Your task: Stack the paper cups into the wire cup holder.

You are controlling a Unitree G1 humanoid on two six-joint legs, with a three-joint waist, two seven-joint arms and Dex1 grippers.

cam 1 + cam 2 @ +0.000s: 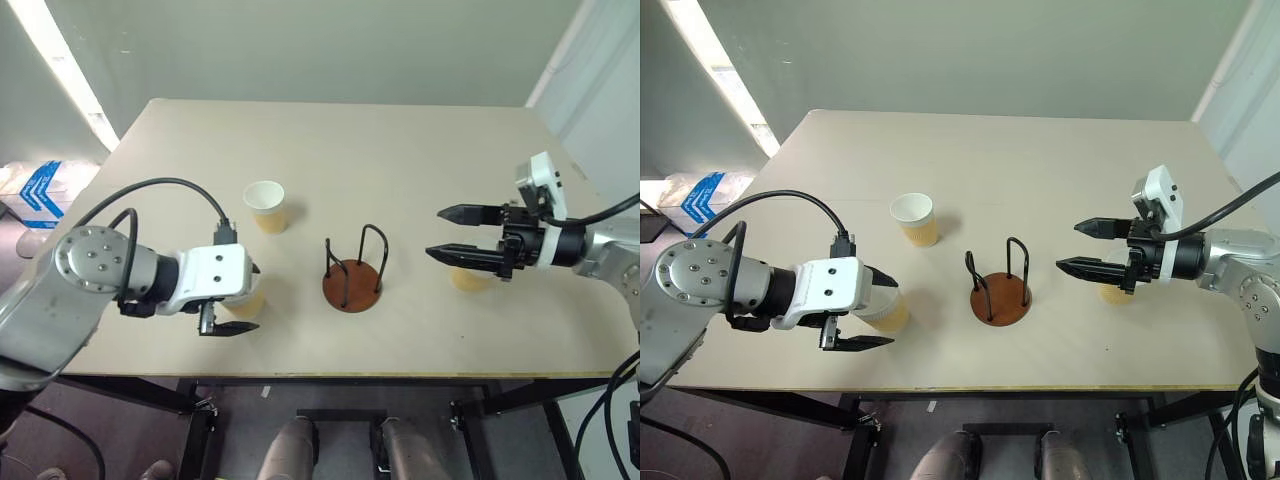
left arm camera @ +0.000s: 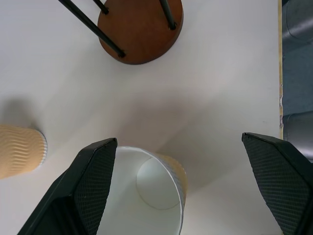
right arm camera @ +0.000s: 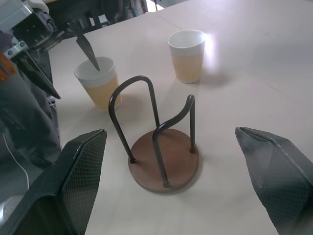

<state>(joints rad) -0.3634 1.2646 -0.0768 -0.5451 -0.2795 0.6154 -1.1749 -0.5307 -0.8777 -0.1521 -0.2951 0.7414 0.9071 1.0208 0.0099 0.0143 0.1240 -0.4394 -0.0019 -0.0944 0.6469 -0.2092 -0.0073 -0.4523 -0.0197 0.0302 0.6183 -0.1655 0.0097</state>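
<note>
My left gripper [image 1: 858,318] has its fingers spread wide, one on each side of a cup [image 1: 883,312] near the front edge of the worktop [image 1: 400,150]. I can't tell from the head views whether either finger touches the cup. The left wrist view looks straight down into that cup [image 2: 154,188]: white inside, tan wall, sitting just beside one finger [image 2: 93,181] with a broad gap to the other. The same view catches the ribbed side of a second cup [image 2: 19,149] at its edge and part of the holder's brown base [image 2: 142,29].

My right gripper [image 1: 462,233] is also wide open, empty, pointing toward the middle of the worktop. Just under its lower finger in the head views I see part of a third cup [image 1: 470,280], mostly hidden by the gripper. The right wrist view misses that cup but gives the clearest look at the holder [image 3: 164,161]: round brown disc, two black wire loops standing upright, nothing in it. Behind it that view shows the two other cups and my left gripper around one of them.

Count: three cups, all upright on the worktop, none stacked. One stands at the left gripper, one farther back on the left [image 1: 266,206], one under the right gripper. One holder [image 1: 353,280] stands between the two grippers, apart from every cup.
</note>
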